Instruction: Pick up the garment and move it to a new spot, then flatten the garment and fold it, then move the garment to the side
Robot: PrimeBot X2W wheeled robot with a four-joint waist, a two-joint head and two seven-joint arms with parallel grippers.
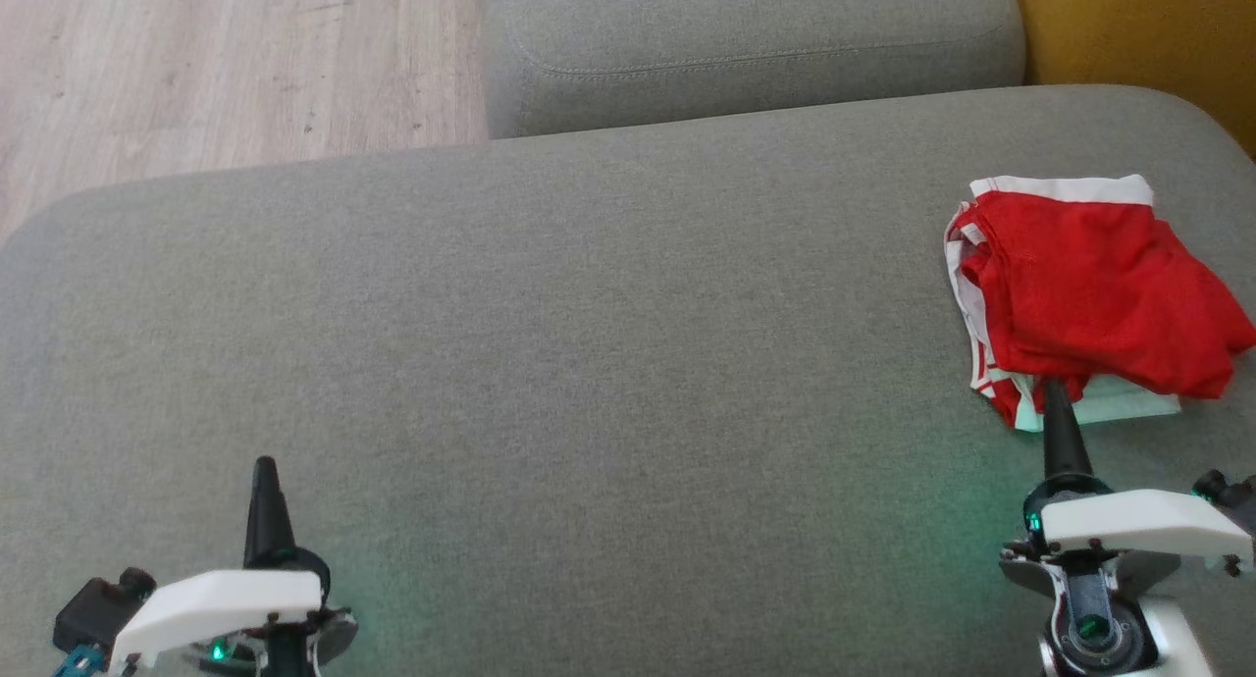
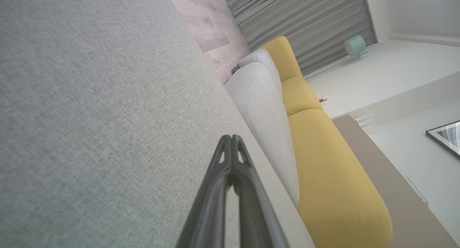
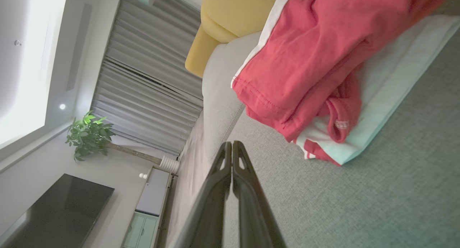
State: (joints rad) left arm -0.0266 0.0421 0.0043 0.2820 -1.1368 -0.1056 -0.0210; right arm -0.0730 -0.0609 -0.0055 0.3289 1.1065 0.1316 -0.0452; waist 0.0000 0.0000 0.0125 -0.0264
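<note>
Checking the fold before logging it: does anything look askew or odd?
The red garment on the grey cushion is folded unevenly: a rumpled red corner juts right, and a pale layer pokes out beneath its near edge.

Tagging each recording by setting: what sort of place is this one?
Most likely a home living room: a grey sofa as the work surface, a dark television screen, a potted plant and long grey curtains.

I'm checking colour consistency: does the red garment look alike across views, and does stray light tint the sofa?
Head view: the folded red garment with white trim is saturated red; green glow tints the grey fabric sofa cushion by the left gripper and right gripper. Right wrist view: the garment looks paler, pinkish.
</note>
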